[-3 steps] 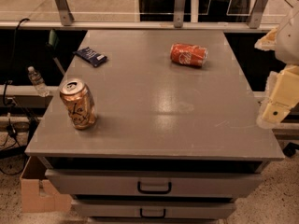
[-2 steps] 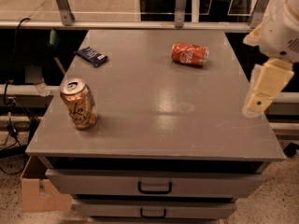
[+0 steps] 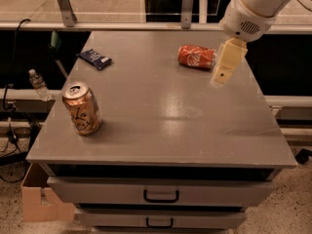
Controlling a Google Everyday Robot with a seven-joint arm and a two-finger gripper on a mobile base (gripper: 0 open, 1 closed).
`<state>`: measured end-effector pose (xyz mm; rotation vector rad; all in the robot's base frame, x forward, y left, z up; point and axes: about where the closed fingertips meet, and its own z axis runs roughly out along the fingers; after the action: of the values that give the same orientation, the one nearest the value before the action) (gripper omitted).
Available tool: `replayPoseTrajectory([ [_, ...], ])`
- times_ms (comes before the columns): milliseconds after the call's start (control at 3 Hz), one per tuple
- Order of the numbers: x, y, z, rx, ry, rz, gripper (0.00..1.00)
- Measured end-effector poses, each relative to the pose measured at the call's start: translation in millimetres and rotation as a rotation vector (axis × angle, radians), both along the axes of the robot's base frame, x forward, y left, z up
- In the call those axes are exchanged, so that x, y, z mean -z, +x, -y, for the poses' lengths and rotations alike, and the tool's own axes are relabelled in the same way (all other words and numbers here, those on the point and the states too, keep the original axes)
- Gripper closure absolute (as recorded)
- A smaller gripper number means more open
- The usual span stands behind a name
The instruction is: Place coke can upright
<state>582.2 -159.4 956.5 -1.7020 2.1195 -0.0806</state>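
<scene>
Far left, off the counter, a small clear plastic water bottle (image 3: pixel 38 84) stands on a lower ledge, with black cables trailing near it. Below it, on the speckled floor, sits an open brown cardboard box (image 3: pixel 40 203) against the cabinet's lower left corner.

The flat grey counter (image 3: pixel 161 126) tops a grey cabinet whose two front drawers each carry a black handle (image 3: pixel 161 196). Near the counter's front left edge a gold-brown patterned aluminium can (image 3: pixel 82 108) stands upright with its silver top showing. Behind it, toward the back left, a flat dark blue packet (image 3: pixel 96 59) lies on the surface, well apart from that can.

Further right, near the back right part of the counter, the red aluminium coke can (image 3: pixel 196 56) with white script lettering lies on its side, its long axis running roughly left to right. It is well apart from the upright can and the packet.

Just beside the coke can's right end hangs the cream-coloured claw (image 3: pixel 224 68), pointing downward and tilted a little to the left, above the counter's right side. Whether it touches the can cannot be told, but the claw is released. It grasps nothing visible. The white rounded arm (image 3: pixel 254 8) carrying it comes in from the upper right corner.
</scene>
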Motion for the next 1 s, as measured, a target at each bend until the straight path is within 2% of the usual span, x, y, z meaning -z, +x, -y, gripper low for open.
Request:
replayPoseTrajectory([
  [333, 0.2, 0.3, -0.3, 0.0, 0.002, 0.0, 0.0],
  [667, 1.4, 25.1, -8.5, 0.022, 0.038, 0.011, 0.0],
  [1000, 11.3, 72.1, -16.3, 0.077, 0.085, 0.011, 0.0],
])
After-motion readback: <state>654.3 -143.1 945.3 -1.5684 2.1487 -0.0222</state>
